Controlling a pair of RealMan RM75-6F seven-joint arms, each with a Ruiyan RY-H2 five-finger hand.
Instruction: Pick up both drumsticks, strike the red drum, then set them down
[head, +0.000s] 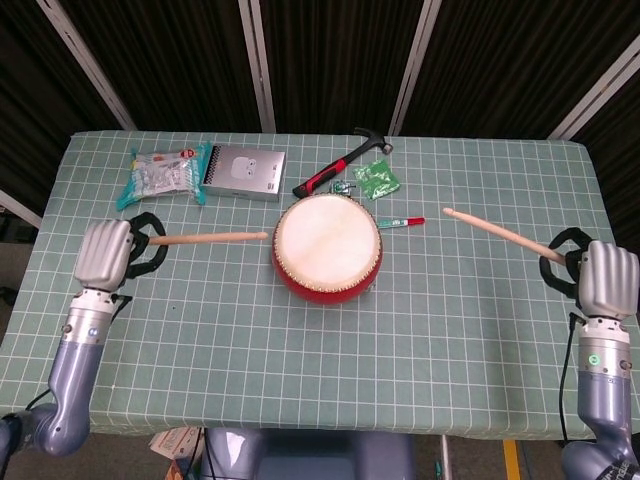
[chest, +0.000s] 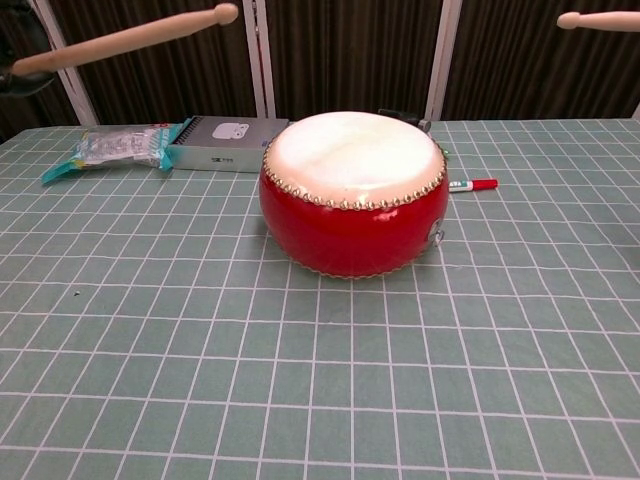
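Note:
The red drum (head: 327, 248) with its pale skin stands mid-table, also large in the chest view as the red drum (chest: 352, 193). My left hand (head: 108, 252) grips a wooden drumstick (head: 207, 238) at the table's left; its tip points toward the drum and stops just short of the rim. In the chest view that drumstick (chest: 125, 40) hangs high at top left. My right hand (head: 603, 278) holds the other drumstick (head: 495, 232) at the far right, its tip aimed up-left, well clear of the drum. Only that drumstick's tip (chest: 597, 20) shows in the chest view.
Behind the drum lie a red-handled hammer (head: 340, 163), a green packet (head: 376, 180), a red marker (head: 402, 221), a grey box (head: 245, 172) and a bagged item (head: 160, 173). The checked green tablecloth (head: 430, 330) covers the table.

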